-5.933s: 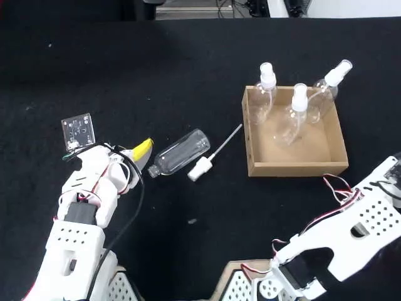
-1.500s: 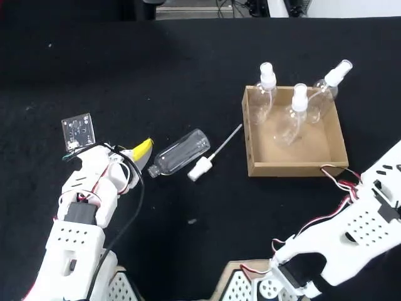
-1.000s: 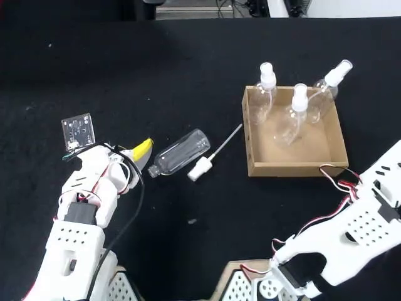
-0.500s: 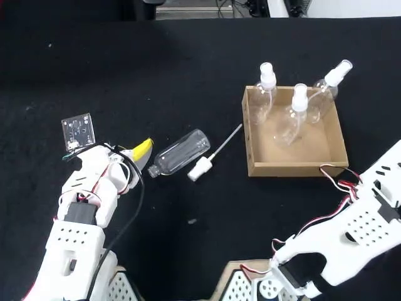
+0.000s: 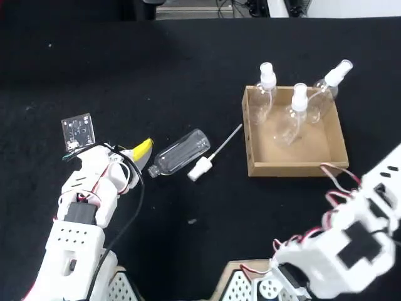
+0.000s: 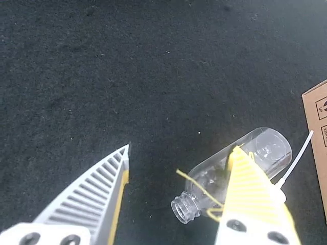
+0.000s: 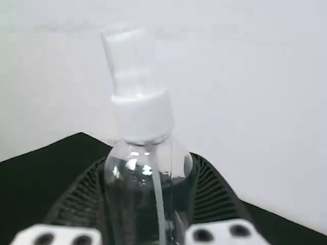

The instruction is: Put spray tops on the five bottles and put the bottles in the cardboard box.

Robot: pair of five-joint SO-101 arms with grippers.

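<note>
We see a matte black bench [image 5: 156, 69] under even light. Along the top edge of the high view we make out a strip of grey floor [image 5: 188, 12] with dark cables [image 5: 229, 7]. In the right wrist view, a plain white wall [image 7: 245, 76] fills the background.

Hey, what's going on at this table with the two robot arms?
Two arms are fitting spray tops on clear bottles and boxing them. Three capped bottles lean inside the cardboard box. The right gripper is shut on a fourth capped bottle. One uncapped bottle lies on its side on the black table with its loose spray top beside it. The left gripper sits by that bottle's neck, fingers open.
</note>
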